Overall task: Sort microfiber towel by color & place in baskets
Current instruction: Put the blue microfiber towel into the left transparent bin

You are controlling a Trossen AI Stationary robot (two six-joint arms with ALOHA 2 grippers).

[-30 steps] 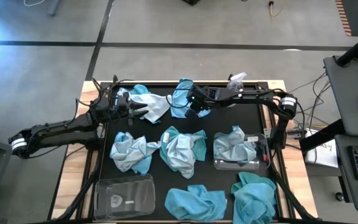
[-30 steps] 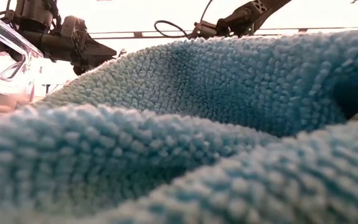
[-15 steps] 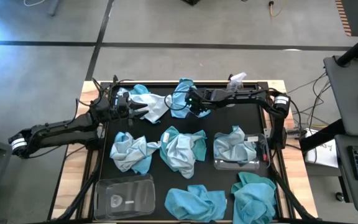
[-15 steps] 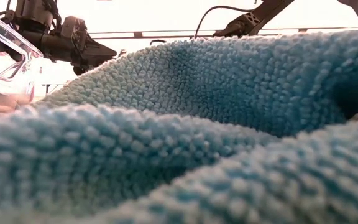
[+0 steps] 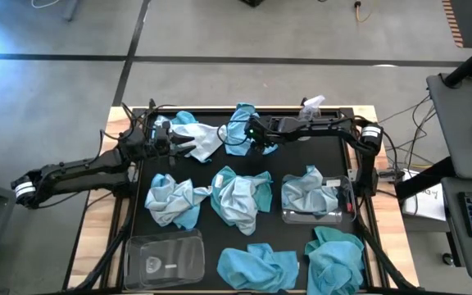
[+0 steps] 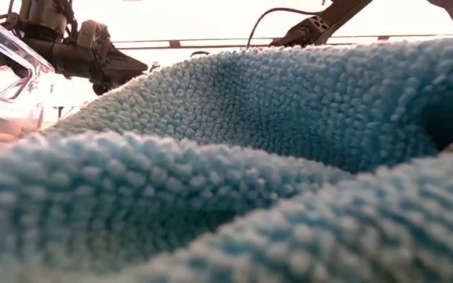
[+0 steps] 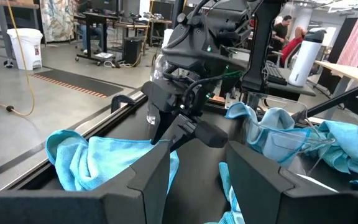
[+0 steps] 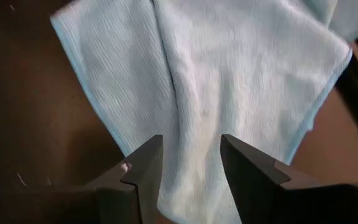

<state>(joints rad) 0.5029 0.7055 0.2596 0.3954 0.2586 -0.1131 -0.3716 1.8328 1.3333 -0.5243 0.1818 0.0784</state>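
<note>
Table: black mat (image 5: 293, 164) I work on, wood edges
Writing: I can read none
Left gripper (image 5: 188, 146): fingers spread
Right gripper (image 5: 240, 138): fingers spread over pale towel (image 8: 229, 74)

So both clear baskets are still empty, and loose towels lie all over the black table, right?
Not quite. In the high view only the basket near the left arm is empty; the basket on the right already holds a pale light blue towel. Loose towels do lie all over the black table.

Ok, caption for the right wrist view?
Right pincer open, fingers apart over a pale towel lying on the dark table.
</note>
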